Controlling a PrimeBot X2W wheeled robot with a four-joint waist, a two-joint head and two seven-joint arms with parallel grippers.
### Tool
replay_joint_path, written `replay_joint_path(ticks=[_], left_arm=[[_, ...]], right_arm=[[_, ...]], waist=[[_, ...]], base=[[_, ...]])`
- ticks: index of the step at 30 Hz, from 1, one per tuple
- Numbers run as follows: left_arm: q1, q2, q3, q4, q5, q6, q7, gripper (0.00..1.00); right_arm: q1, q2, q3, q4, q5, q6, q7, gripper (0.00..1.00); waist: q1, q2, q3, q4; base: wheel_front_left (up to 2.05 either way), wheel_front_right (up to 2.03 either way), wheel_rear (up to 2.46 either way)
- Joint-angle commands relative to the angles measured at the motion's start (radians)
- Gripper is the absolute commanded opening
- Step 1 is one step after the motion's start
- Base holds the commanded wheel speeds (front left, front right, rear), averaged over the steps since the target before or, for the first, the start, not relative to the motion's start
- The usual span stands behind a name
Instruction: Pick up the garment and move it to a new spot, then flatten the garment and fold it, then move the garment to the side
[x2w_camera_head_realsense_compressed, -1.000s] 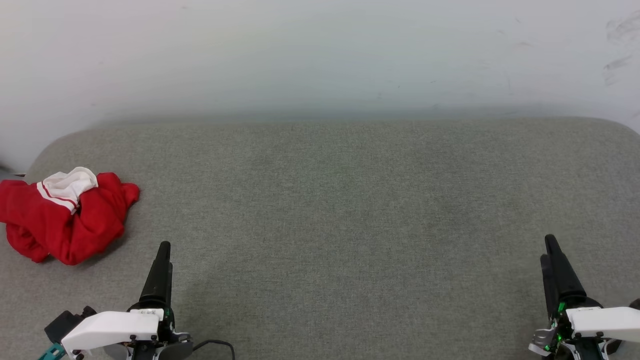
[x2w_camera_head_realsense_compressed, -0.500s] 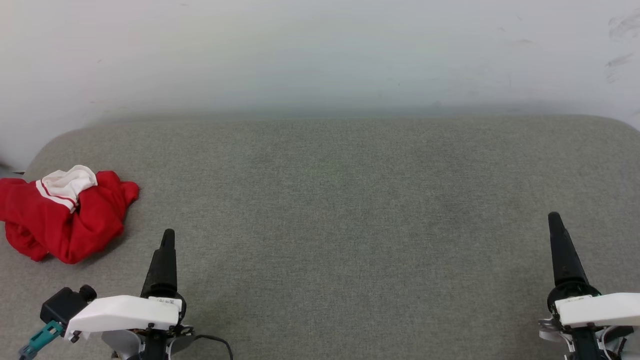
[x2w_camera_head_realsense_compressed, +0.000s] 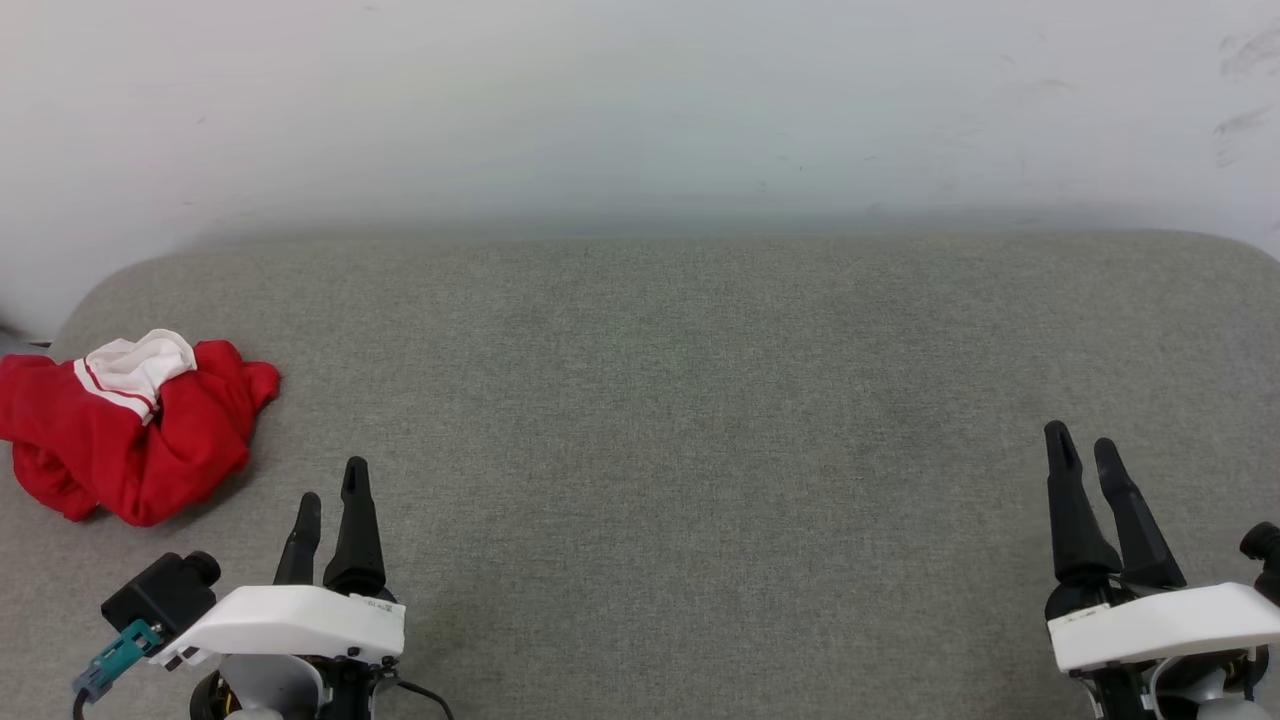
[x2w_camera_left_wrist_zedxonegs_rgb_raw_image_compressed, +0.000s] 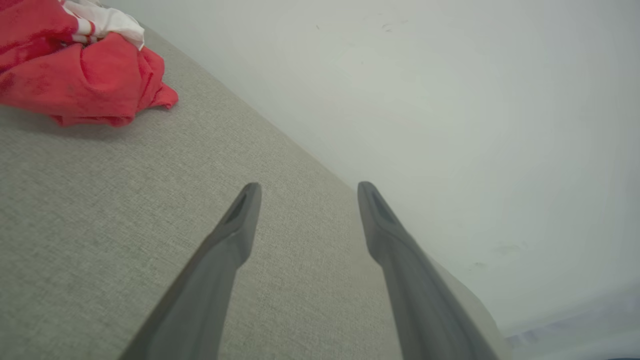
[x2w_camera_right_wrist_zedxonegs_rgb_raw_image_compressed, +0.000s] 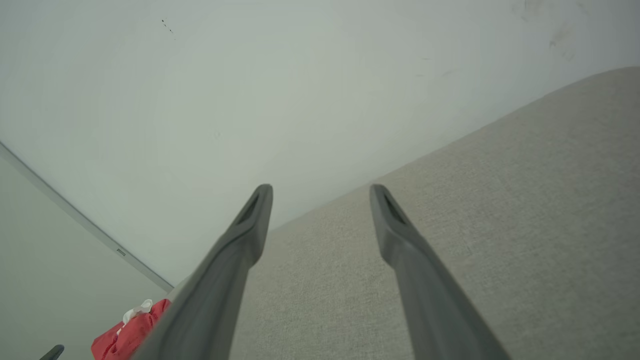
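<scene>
The garment (x2w_camera_head_realsense_compressed: 130, 440) lies crumpled in a red heap with a white sleeve on top, at the far left of the grey padded surface (x2w_camera_head_realsense_compressed: 680, 400). It also sits in the upper left corner of the left wrist view, as the garment (x2w_camera_left_wrist_zedxonegs_rgb_raw_image_compressed: 85, 70), and small at the bottom left of the right wrist view, as the garment (x2w_camera_right_wrist_zedxonegs_rgb_raw_image_compressed: 130, 332). My left gripper (x2w_camera_head_realsense_compressed: 332, 482) stands open and empty near the front edge, a short way right of the heap and apart from it. Far off at the lower right, my right gripper (x2w_camera_head_realsense_compressed: 1082, 443) is open and empty too.
A pale wall (x2w_camera_head_realsense_compressed: 640, 110) rises straight behind the surface's rounded back edge. The surface's left end curves away just beyond the garment. Bare grey fabric stretches between the two grippers.
Both wrists have rolled, so each gripper's two fingers now show side by side. Both grippers have also edged forward. The garment has not moved.
</scene>
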Motion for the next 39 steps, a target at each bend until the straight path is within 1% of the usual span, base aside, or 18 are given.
replay_joint_path(ticks=[1,7,14,26,39], left_arm=[[-0.004,0.003,-0.003,-0.019,0.028,0.008,-0.008,1.00],[0.006,0.007,-0.022,-0.020,0.122,0.023,-0.026,1.00],[0.013,0.011,-0.044,-0.020,0.205,0.031,-0.046,1.00],[0.030,0.012,-0.080,-0.019,0.336,0.044,-0.079,1.00],[0.048,0.012,-0.094,-0.025,0.467,0.063,-0.110,1.00]], right_arm=[[-0.001,-0.001,0.004,-0.019,-0.033,0.000,-0.009,1.00],[0.014,-0.001,0.017,-0.008,-0.145,0.000,-0.028,1.00],[0.029,-0.001,0.017,0.011,-0.235,0.000,-0.048,1.00],[0.049,-0.001,0.013,0.016,-0.355,0.000,-0.081,1.00],[0.071,-0.001,0.016,0.005,-0.469,0.000,-0.111,1.00]], waist=[[-0.0001,0.0000,0.000,0.000],[-0.0001,0.0000,0.000,0.001],[-0.0001,0.0000,0.000,0.002],[-0.0001,0.0000,0.002,0.005],[-0.0001,0.0000,0.002,0.006]], base=[[0.00,0.00,0.00],[0.00,0.00,0.00],[0.00,0.00,0.00],[0.00,0.00,0.00],[0.00,0.00,0.00]])
